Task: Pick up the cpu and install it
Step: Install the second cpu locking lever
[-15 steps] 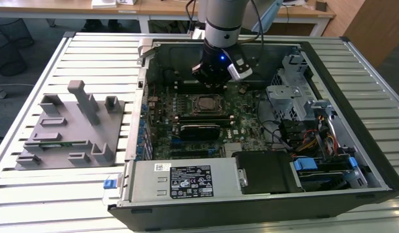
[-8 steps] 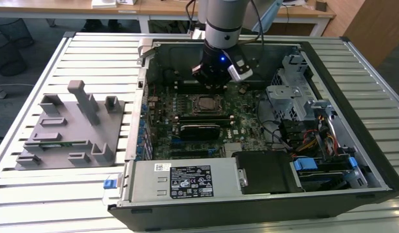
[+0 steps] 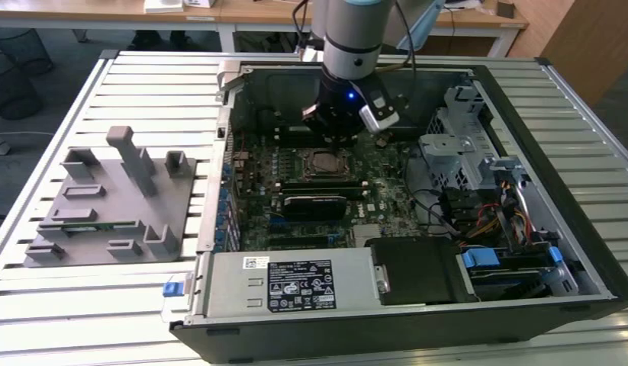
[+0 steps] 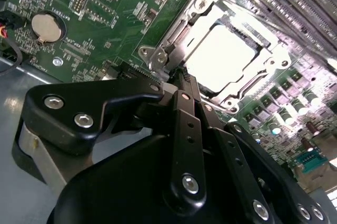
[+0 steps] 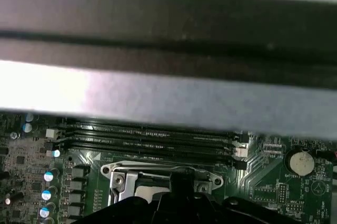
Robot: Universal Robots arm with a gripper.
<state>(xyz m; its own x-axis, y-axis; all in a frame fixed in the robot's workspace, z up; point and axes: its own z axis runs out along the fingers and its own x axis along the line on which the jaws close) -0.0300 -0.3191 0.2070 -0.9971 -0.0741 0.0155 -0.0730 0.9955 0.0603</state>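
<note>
The cpu [image 4: 221, 58] is a bright silver square lying flat inside the metal socket frame [image 4: 158, 58] on the green motherboard; it also shows in the exterior view, cpu [image 3: 322, 162]. My gripper [image 4: 181, 75] hangs just above the socket's edge, fingers shut together with nothing between them. In the exterior view the gripper [image 3: 341, 139] is inside the open computer case [image 3: 558, 252], just behind the socket. In the first wrist view, the socket frame [image 5: 160, 174] sits below the memory slots [image 5: 152, 142].
A grey holder block [image 3: 105, 202] stands on the slatted table at the exterior view's left. Inside the case are the power supply [image 3: 288, 282], a drive cage with cables [image 3: 487, 198] and a coin battery [image 4: 45, 26]. The case walls close in on all sides.
</note>
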